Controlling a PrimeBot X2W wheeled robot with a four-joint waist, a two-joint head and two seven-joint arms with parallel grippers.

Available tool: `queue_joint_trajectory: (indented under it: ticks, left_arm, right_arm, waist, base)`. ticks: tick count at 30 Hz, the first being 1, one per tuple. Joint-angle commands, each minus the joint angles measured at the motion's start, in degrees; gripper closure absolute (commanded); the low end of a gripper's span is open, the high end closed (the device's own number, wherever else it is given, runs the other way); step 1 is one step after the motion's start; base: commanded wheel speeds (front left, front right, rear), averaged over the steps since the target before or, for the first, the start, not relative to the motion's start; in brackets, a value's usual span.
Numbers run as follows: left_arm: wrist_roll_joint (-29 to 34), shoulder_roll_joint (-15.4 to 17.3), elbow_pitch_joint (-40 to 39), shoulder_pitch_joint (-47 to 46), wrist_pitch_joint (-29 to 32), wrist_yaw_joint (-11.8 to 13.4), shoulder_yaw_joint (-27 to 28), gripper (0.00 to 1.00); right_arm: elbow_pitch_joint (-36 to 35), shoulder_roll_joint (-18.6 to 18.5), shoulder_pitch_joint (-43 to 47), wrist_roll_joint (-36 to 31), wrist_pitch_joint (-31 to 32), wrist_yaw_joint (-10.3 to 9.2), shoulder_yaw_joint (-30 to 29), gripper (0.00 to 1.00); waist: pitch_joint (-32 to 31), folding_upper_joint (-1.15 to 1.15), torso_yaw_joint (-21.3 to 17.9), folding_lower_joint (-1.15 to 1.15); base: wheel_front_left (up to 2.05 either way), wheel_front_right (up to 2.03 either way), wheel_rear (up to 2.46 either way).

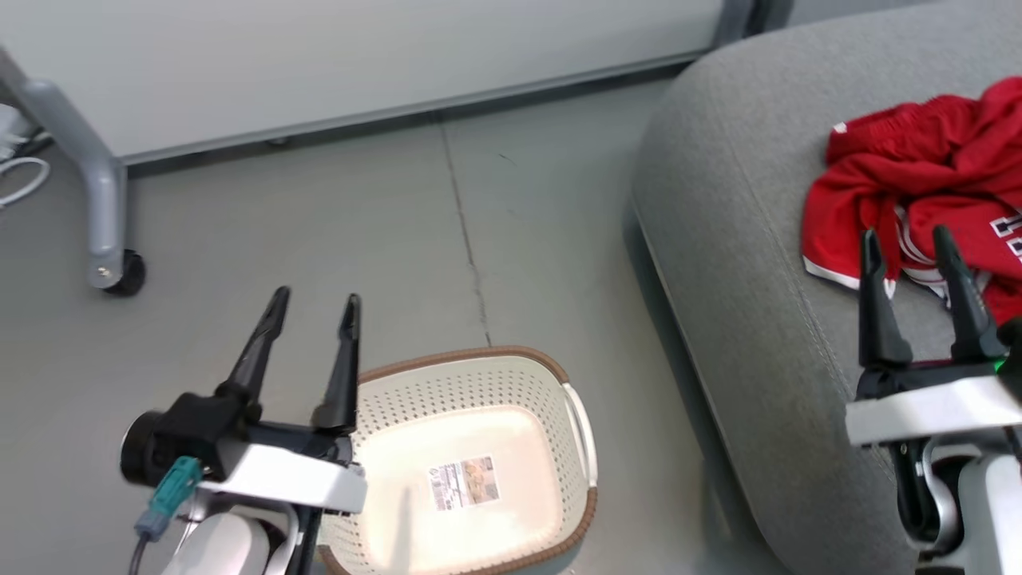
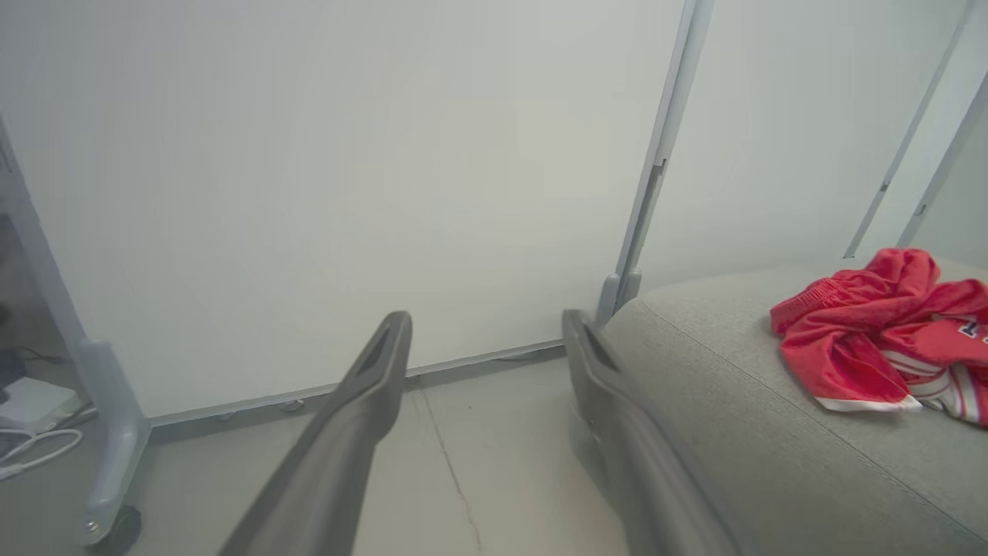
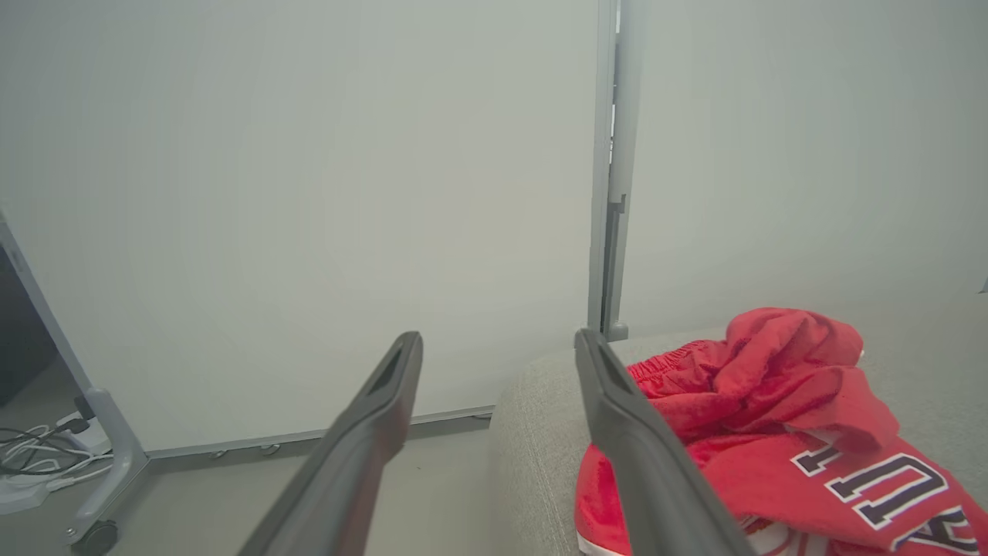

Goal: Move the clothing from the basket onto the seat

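I hold both grippers open and empty: the clothing (image 1: 902, 168) lies on the seat (image 1: 734, 200) just ahead of my right gripper (image 1: 905, 234), the empty basket (image 1: 471, 353) near my left gripper (image 1: 315, 295).

Red clothing (image 2: 872, 340) heaped on the grey seat (image 2: 741, 432).

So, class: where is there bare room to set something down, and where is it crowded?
Bare seat between its rounded end and the clothing; bare floor between the wall panel and the basket. Crowded: the seat's right side, under the clothing.
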Motion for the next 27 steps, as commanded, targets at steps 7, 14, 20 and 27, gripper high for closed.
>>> queue_joint_trajectory:
  ticks: [7,14,20,27]
  left_arm:
    - [-0.4,-1.6,-1.0,6.7,-0.4,2.0,8.1,0.00]
    - [1.1,-2.5,-1.3,11.4,-0.5,0.7,11.6,0.00]
    - [2.6,-3.2,-0.2,13.7,-0.5,-0.3,11.9,0.00]
    - [4.1,-3.2,2.1,15.6,-0.5,-1.9,11.6,0.00]
  right_arm:
    - [-8.9,0.4,9.0,-2.4,5.3,0.02,2.2,0.00]
    - [-10.2,0.4,13.2,-1.8,7.4,0.02,2.2,0.00]
    - [-10.2,0.4,15.8,-2.0,8.3,0.02,1.3,0.00]
    - [-9.5,0.4,17.9,-1.5,9.1,0.02,2.0,0.00]
  waist:
    - [-6.0,0.00,6.0,0.00]
    - [-9.0,0.00,8.0,0.00]
    - [-10.8,0.00,8.7,0.00]
    - [-12.7,0.00,8.6,0.00]
  base:
    - [0.00,0.00,0.00]
    - [0.00,0.00,0.00]
    - [0.00,0.00,0.00]
    - [0.00,0.00,0.00]
